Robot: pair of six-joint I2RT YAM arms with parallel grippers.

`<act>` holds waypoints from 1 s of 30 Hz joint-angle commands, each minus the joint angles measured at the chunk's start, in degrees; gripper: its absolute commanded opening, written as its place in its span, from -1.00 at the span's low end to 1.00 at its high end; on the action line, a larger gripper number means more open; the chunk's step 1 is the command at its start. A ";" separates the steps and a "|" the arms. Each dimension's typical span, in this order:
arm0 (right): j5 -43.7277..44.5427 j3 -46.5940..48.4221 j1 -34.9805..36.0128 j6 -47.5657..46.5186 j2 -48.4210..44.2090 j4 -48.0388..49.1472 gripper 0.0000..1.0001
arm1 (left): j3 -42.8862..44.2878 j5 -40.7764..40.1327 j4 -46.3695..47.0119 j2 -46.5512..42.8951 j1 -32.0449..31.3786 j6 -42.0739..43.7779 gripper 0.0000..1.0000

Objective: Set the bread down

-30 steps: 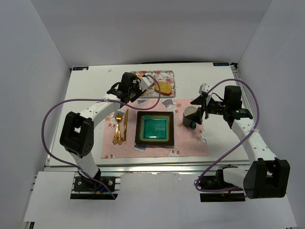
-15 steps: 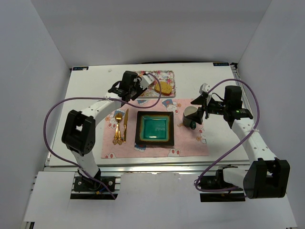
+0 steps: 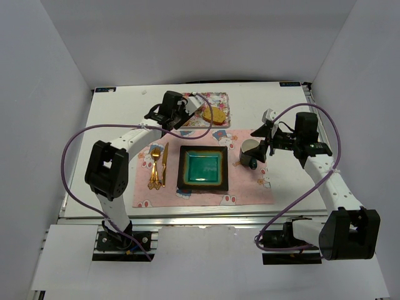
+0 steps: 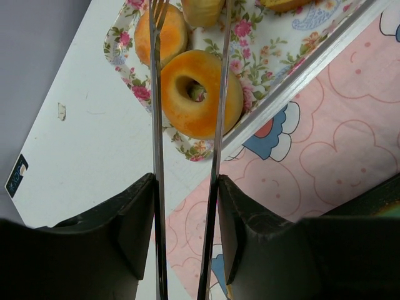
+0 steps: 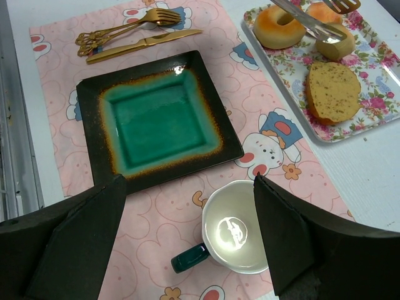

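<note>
On the floral tray (image 3: 219, 99) lie the bread pieces: a small pale bun (image 4: 201, 9) and a toasted oval slice (image 5: 331, 92). My left gripper (image 4: 185, 187) is shut on metal tongs (image 4: 156, 125). Their two arms reach out over a ring doughnut (image 4: 200, 94), and the tips stand on either side of the small bun. Whether the tips touch the bun I cannot tell. From above, the left gripper (image 3: 180, 112) hangs at the tray's near left corner. My right gripper (image 5: 187, 187) is open above a white mug (image 5: 240, 228).
A dark square plate with a teal centre (image 3: 203, 150) sits mid-placemat (image 3: 250, 187). Gold cutlery (image 3: 156, 165) lies left of it. A second round bun (image 4: 164, 34) shares the tray. The mug (image 3: 250, 150) stands right of the plate under the right gripper (image 3: 262, 140).
The left gripper has carried the tongs a little farther over the tray, toward the buns. The right arm has not moved.
</note>
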 commanded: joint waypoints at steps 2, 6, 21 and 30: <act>-1.55 -0.38 -0.45 0.01 -0.23 1.76 0.74 | 2.06 -0.29 1.23 -0.38 -0.06 -0.42 0.06; -1.55 -0.47 -0.45 0.01 -0.31 1.76 0.74 | 2.06 -0.20 1.06 0.06 -0.06 -0.60 0.06; -1.63 -0.29 -0.80 -0.08 -0.75 1.58 0.74 | 3.03 -1.26 2.37 3.05 -0.06 -2.27 -0.03; -1.99 -0.12 -0.98 -0.25 -1.10 0.88 0.74 | 3.03 -1.61 1.15 -1.07 -0.06 -5.07 -0.71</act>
